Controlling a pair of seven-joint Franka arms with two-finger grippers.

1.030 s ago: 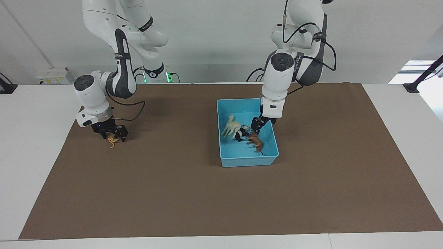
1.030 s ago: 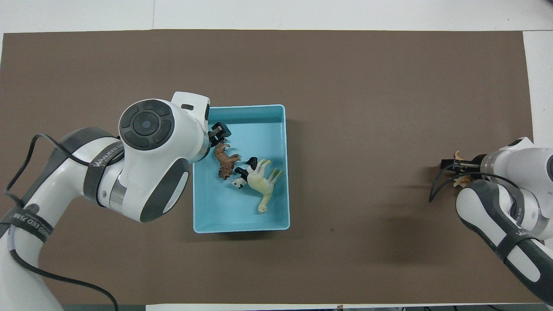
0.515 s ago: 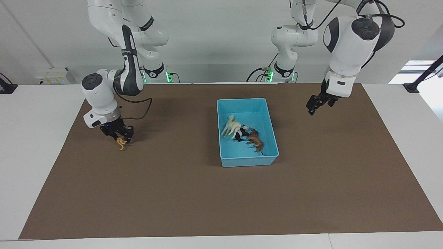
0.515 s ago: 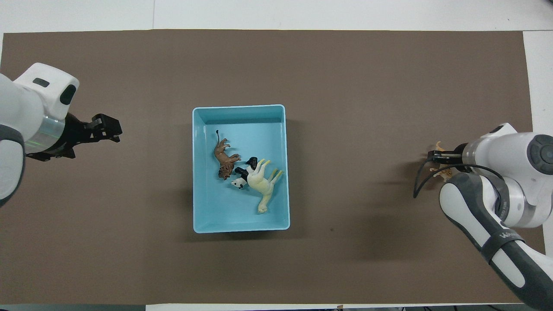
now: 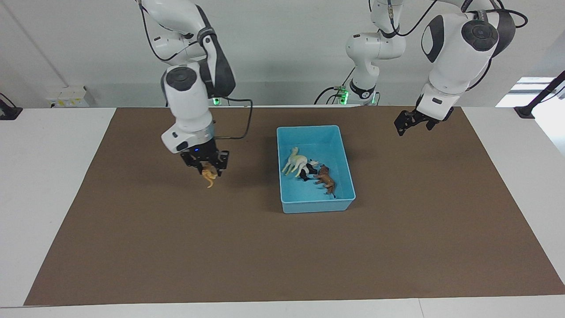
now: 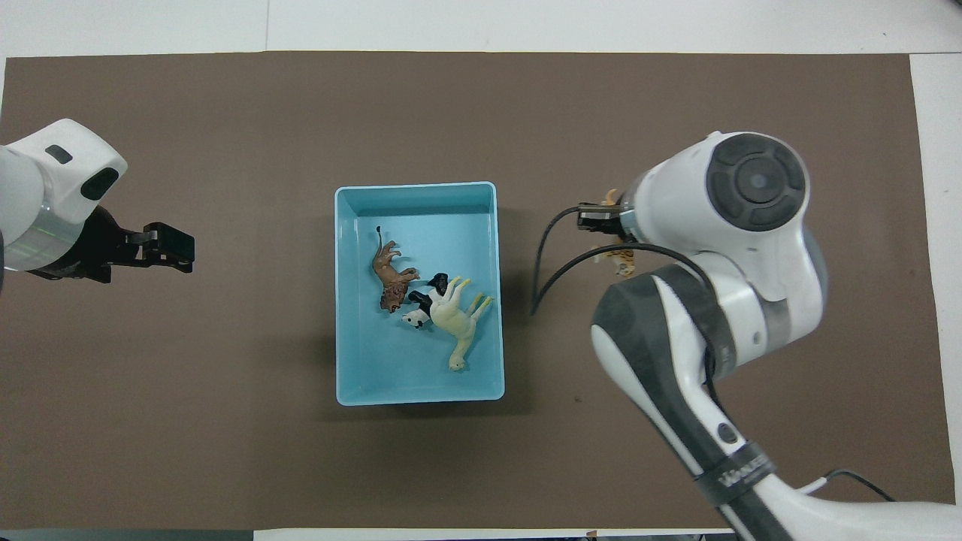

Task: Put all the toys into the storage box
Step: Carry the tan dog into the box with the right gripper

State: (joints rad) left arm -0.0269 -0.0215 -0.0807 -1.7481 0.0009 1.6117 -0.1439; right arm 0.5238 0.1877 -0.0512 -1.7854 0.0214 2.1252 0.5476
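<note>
brown mat (image 5: 247, 247) on white table (image 5: 39, 176); right fingers (image 5: 207, 169) clamp tiger (image 5: 209, 178), left fingers (image 5: 408, 125) unclear.

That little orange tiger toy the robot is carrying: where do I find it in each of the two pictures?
Facing view: the orange tiger hangs from the right gripper, left of centre in the picture, over the brown mat.
Overhead view: the tiger peeks out beside the big white arm, right of centre.
Shared landmark: the blue storage box at the middle of both; the tiger is up in the air toward the right arm's end of the table from it.
</note>
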